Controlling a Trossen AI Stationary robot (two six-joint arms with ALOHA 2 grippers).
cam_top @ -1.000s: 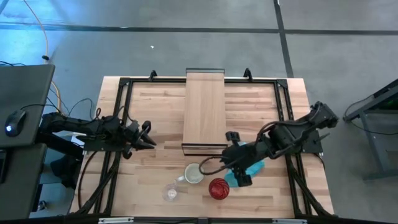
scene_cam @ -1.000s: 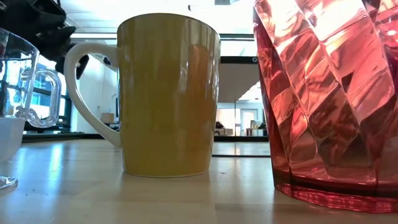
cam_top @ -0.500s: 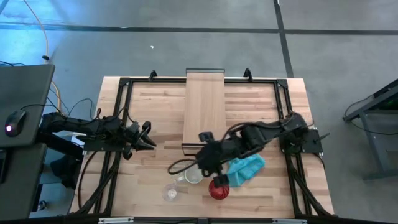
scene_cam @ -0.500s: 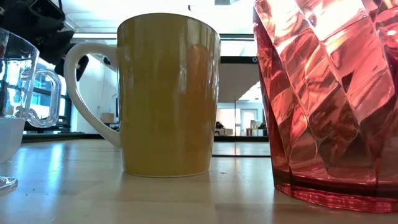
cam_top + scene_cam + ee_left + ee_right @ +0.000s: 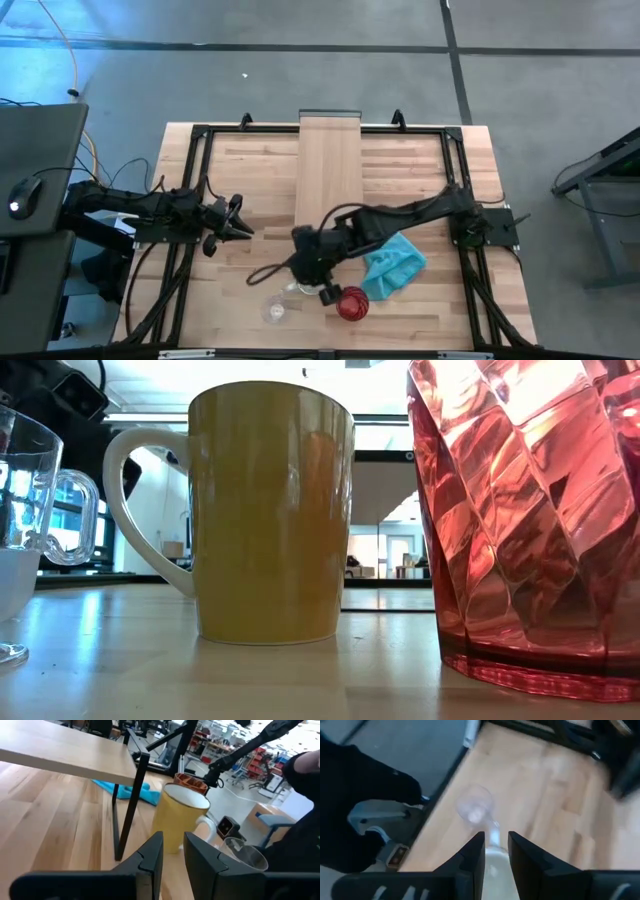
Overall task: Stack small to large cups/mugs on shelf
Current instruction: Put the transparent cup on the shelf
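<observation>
Three vessels stand upright near the table's near edge. The clear glass (image 5: 275,309) (image 5: 476,809) is leftmost and the red cup (image 5: 351,303) (image 5: 530,520) rightmost. The cream mug (image 5: 270,510) (image 5: 182,817) is between them, mostly hidden in the high view under my right gripper (image 5: 312,278) (image 5: 496,842). That gripper hangs over the mug, fingers part open. The shelf (image 5: 330,175) (image 5: 65,752) stands on dark legs at the table's middle, nothing on it. My left gripper (image 5: 243,225) (image 5: 172,845) waits open, left of the shelf.
A teal cloth (image 5: 395,265) lies crumpled right of the cups, beside the shelf's near end. A dark metal frame (image 5: 195,190) runs around the tabletop. The shelf's near leg (image 5: 127,805) stands left of the mug in my left wrist view. Bare wood lies left of the glass.
My right arm has stretched out and swept its gripper from above the teal cloth toward the table's left, ending over the mug. The cloth now lies uncovered. The cups have kept still, and the left gripper has sunk slightly.
</observation>
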